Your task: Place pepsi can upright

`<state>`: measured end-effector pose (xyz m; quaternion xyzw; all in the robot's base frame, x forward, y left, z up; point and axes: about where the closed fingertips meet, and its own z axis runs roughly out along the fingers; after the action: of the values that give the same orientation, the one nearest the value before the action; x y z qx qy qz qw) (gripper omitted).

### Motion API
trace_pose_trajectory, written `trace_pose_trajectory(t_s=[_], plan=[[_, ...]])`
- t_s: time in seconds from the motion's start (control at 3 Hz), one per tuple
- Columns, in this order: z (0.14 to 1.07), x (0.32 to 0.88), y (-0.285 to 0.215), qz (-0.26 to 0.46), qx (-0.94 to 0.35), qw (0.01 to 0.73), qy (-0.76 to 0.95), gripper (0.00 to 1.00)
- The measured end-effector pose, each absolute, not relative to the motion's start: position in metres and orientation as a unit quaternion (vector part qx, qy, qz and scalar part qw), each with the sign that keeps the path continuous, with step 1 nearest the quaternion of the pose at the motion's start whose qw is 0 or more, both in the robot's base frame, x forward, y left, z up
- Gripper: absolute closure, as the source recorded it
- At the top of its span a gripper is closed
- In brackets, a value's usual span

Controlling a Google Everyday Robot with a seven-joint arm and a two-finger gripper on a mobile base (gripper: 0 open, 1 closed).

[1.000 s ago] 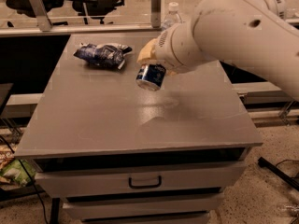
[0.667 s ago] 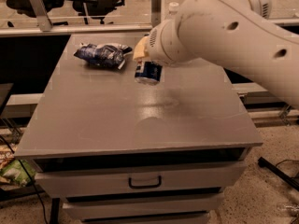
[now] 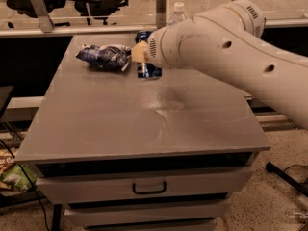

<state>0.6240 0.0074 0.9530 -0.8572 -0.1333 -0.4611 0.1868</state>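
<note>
Pepsi can [image 3: 150,71] — upper centre, at the grey table [image 3: 120,129], near the snack bag [image 3: 103,57]. Gripper [image 3: 141,52] across its middle, likely for setting it upright — hold cannot be told.

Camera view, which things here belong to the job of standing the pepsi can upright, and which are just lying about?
Part of the job:
pepsi can, near the table's far edge
hand, at the can, mostly hidden behind the arm
table, where the can goes

Just lying about:
snack bag, left of the can
water bottle, behind the arm
</note>
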Motion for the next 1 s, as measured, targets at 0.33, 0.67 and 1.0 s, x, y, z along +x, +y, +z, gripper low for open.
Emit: trace_pose_trajectory(t_s=[0.33, 0.67, 1.0], plan=[[0.950, 0.630, 0.017, -0.485, -0.829, 0.228, -0.162, 1.00], [0.945, 0.634, 0.022, -0.505, -0.803, 0.243, -0.201, 1.00], [0.937, 0.634, 0.025, -0.531, -0.774, 0.233, -0.253, 1.00]])
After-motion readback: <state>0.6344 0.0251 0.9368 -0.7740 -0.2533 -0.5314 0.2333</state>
